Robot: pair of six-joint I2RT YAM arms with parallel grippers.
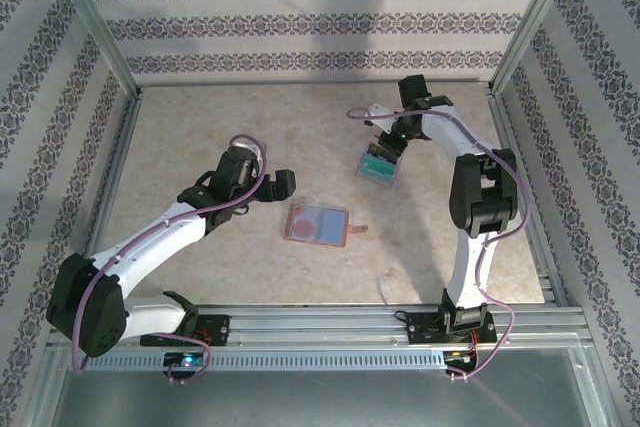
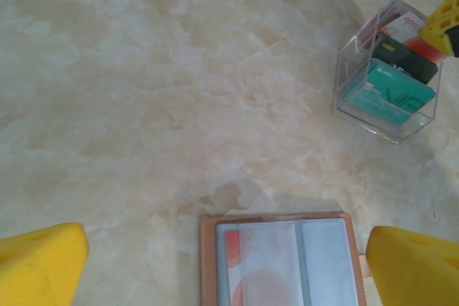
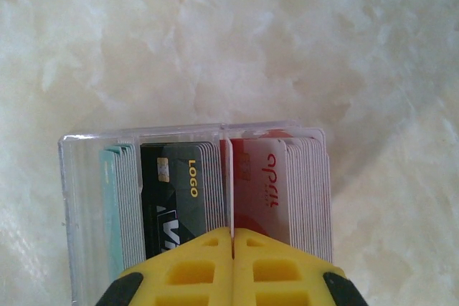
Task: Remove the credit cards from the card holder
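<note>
The salmon-pink card holder (image 1: 318, 225) lies open and flat in the middle of the table. An orange-red credit card (image 2: 231, 259) shows behind its clear inner sleeves (image 2: 287, 263). My left gripper (image 1: 283, 185) hovers just left of the holder, open, its yellow fingers (image 2: 43, 266) wide apart with the holder's end between them. My right gripper (image 3: 233, 238) is shut on a thin credit card (image 3: 231, 184), seen edge-on, standing in a clear plastic box (image 3: 193, 130) between its dark grey stack (image 3: 176, 191) and its red-and-white stack (image 3: 262, 184).
The clear box (image 1: 378, 165) sits at the right rear of the marble table, with teal cards (image 2: 391, 94) at its near end. Metal frame posts and patterned walls enclose the table. The holder's small strap tab (image 1: 362, 231) sticks out to the right.
</note>
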